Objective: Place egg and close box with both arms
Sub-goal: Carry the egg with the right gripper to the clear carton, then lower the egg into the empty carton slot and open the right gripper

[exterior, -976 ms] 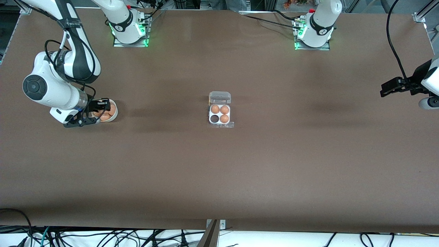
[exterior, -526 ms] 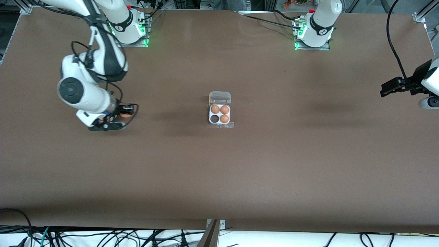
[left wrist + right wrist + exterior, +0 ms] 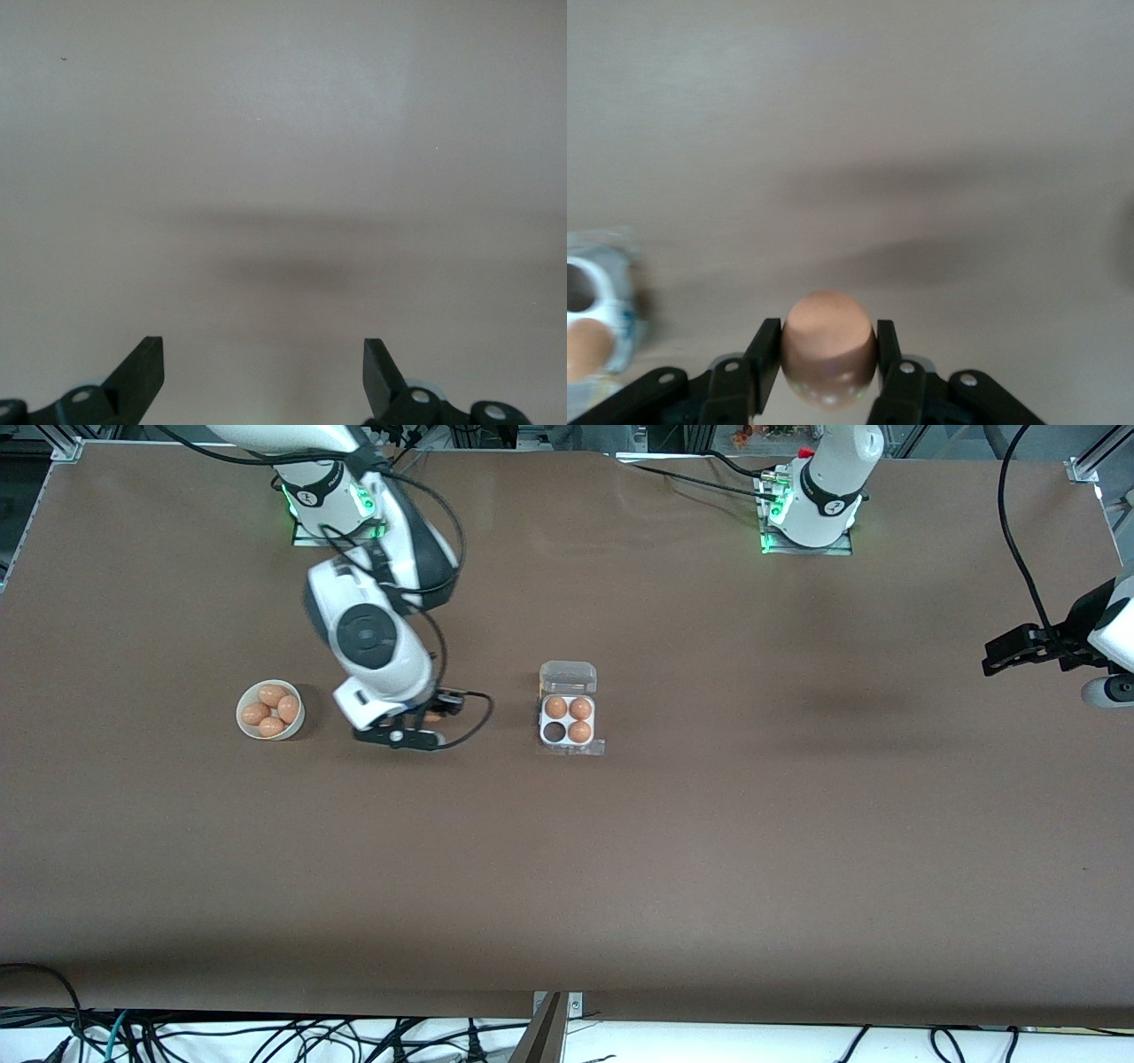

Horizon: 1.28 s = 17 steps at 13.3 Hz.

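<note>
**Egg in transit, one cell left to fill**

My right tool (image 3: 828, 376) is clamped on a brown egg (image 3: 828, 348), one finger pressing each flank, as the right wrist view shows plainly. In the front view that tool (image 3: 416, 726) hangs over bare tabletop (image 3: 567, 886), between the white bowl (image 3: 270, 709) and the box (image 3: 568, 720). From the tool, the bowl with its four remaining eggs sits toward the right arm's end of the tabletop, and the box lies toward the left arm's end, near but not yet under the fingers. The right wrist view catches the edge of the box (image 3: 598, 310) at the side of the frame, with one dark empty cell and one egg showing.

The box stands open, its clear lid (image 3: 568, 677) folded back and lying farther from the front camera than the cells. Three cells hold eggs; the empty cell (image 3: 555, 732) is the one nearest the tool.

My left tool (image 3: 263, 367) waits over empty tabletop at its own end, fingers spread wide with nothing between them; in the front view it (image 3: 997, 657) sits well apart from the box.

By my reckoning the pick is done and the carry is partway. Still to do: set the egg into the empty cell, let go, then bring both arms in to swing the lid over and press it shut.
</note>
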Available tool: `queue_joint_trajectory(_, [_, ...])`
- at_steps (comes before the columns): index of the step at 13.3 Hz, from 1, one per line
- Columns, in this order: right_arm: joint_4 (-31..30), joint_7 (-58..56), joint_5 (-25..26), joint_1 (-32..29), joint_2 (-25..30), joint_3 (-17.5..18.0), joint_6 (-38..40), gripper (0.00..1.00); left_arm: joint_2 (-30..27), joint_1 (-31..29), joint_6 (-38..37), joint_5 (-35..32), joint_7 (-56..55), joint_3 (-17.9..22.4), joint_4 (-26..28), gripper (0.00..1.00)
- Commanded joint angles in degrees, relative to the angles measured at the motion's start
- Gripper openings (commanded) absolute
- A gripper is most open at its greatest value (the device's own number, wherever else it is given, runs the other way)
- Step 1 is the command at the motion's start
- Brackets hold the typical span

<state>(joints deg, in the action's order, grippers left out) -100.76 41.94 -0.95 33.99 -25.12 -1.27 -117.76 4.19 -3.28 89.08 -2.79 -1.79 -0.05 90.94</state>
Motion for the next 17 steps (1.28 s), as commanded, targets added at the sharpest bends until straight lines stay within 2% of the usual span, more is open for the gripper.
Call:
queue_joint_trajectory(1, [9.7, 8.7, -0.6, 4.5, -7.6, -0.7, 1.3, 0.2, 0.6, -0.4, -1.0, -0.6, 1.1, -0.4, -1.6, 0.99])
queue_joint_trajectory(4, [17.8, 14.6, -0.6, 8.7, -13.6, -0.7, 1.0, 0.2, 0.6, -0.4, -1.0, -0.6, 1.0, -0.4, -1.6, 0.99])
queue_joint_trajectory(6, [20.2, 15.9, -2.7, 9.9, -15.3, -0.7, 0.9, 0.2, 0.6, -0.4, -1.0, -0.6, 1.0, -0.4, -1.6, 0.99])
queue_joint_trajectory(17, [20.3, 15.6, -3.4, 12.0, -19.0, -0.7, -4.8, 0.2, 0.6, -0.3, -1.0, -0.6, 1.0, -0.4, -1.6, 1.0])
